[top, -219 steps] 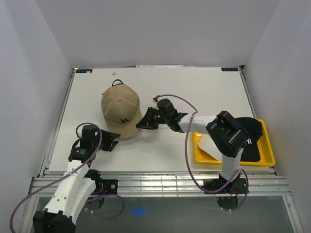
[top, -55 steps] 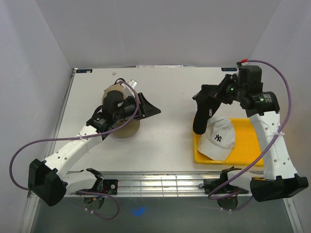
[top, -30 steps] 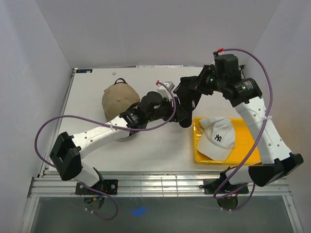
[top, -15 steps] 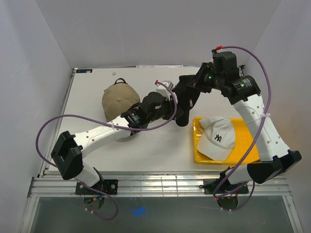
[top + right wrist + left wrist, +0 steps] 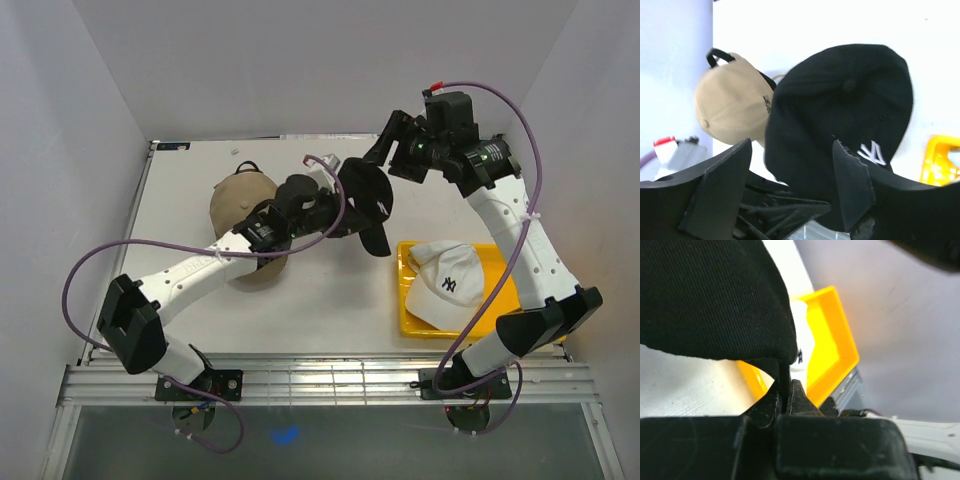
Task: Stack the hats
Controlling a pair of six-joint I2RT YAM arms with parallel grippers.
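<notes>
The black hat [image 5: 372,200] with its white logo hangs above the table's middle, and my left gripper [image 5: 342,220] is shut on its edge. In the left wrist view the jaws [image 5: 788,390] pinch a thin fold of the black hat [image 5: 715,295]. My right gripper [image 5: 386,150] stands open just behind the hat, not touching it. Its fingers [image 5: 852,180] straddle the black hat [image 5: 840,115] from a distance. The tan hat [image 5: 238,200] lies at the back left, partly under my left arm. The white hat [image 5: 450,280] rests in the yellow tray [image 5: 505,325].
The yellow tray [image 5: 832,340] sits at the table's right front, with the white hat [image 5: 801,335] inside it. The tan hat [image 5: 732,107] lies beyond the black one. My left arm crosses the table's middle. White walls close in the table on three sides.
My left gripper has shut on the black hat's edge. My right gripper has let go of it, opened and drawn back. The hat has shifted slightly left and up.
</notes>
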